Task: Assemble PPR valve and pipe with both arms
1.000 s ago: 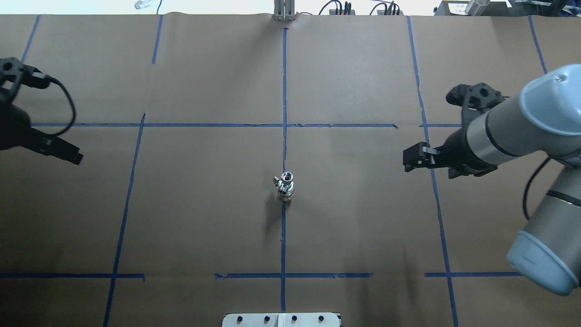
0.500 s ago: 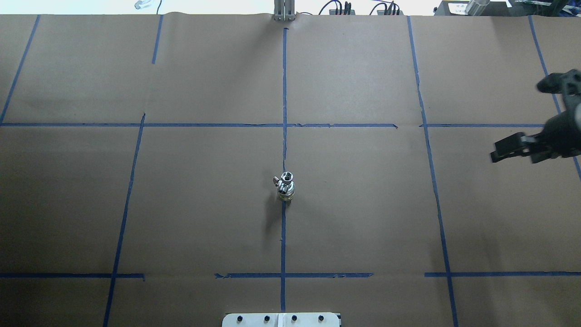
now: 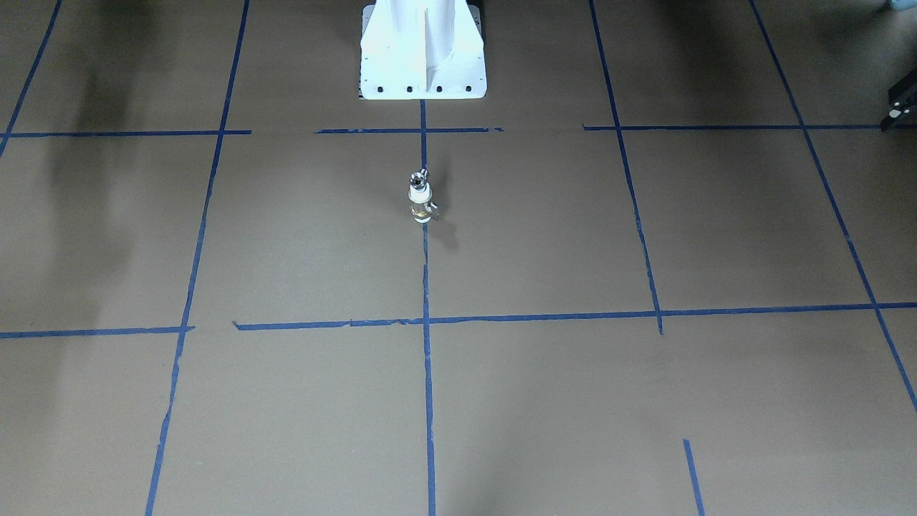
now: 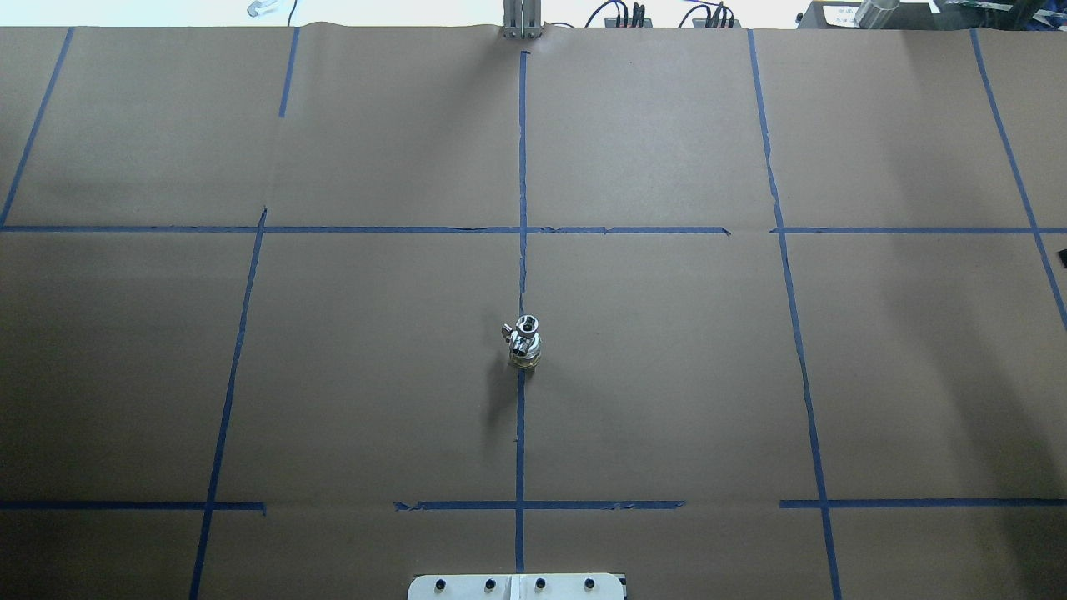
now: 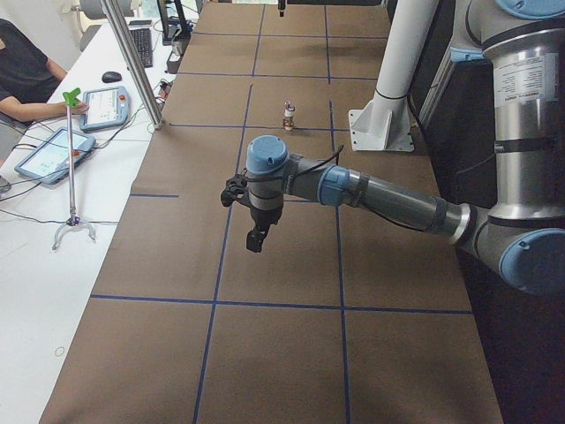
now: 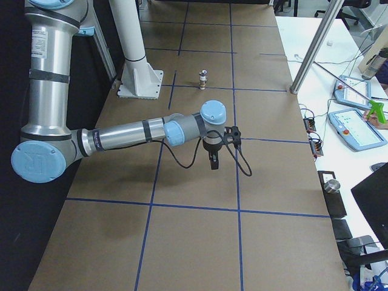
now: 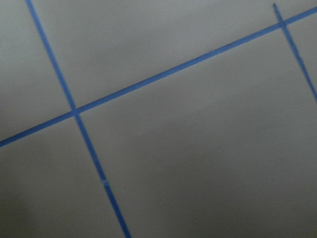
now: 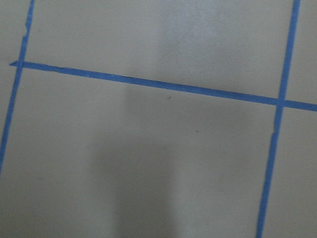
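There's the PPR valve [image 4: 525, 350], upright on the centre tape line [image 4: 519, 433] in the middle of the desk [image 4: 667, 375], with the pipe [image 4: 526, 322] sitting on its top end. The left gripper [image 5: 255, 240] hangs fingers-down over one end and the right gripper [image 6: 213, 163] over the other, both well away. Released or clenched, I can't tell.

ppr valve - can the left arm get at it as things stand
Probably yes: the PPR valve stands upright in the open, the pipe on top, and nothing shows between it and the left gripper, which hangs some way off.
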Controlling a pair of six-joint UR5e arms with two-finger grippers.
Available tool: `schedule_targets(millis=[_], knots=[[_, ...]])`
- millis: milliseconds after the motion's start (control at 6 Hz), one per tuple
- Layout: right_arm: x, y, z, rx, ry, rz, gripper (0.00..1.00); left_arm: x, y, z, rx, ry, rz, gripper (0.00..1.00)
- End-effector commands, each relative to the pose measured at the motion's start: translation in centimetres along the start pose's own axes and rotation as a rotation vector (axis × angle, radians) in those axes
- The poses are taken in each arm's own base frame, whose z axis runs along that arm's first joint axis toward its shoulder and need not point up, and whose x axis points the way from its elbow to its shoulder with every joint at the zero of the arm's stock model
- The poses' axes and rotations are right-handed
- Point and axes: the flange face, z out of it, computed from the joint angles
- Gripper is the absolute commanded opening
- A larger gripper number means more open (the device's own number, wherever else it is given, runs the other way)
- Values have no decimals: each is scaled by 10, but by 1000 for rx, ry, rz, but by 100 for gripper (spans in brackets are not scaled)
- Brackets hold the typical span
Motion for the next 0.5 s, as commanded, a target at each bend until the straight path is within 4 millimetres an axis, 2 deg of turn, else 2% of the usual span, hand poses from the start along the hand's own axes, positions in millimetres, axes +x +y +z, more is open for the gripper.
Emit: schedule_targets(millis=[0,167,333], knots=[[62,28,-25,-26,-4,-23,100,-43,25,16,-79,13,-83,100],[59,29,-25,-55,0,-43,100,-55,48,28,-109,20,-127,100],[55,30,-29,-51,-1,-50,100,-57,54,31,-118,29,-152,100]])
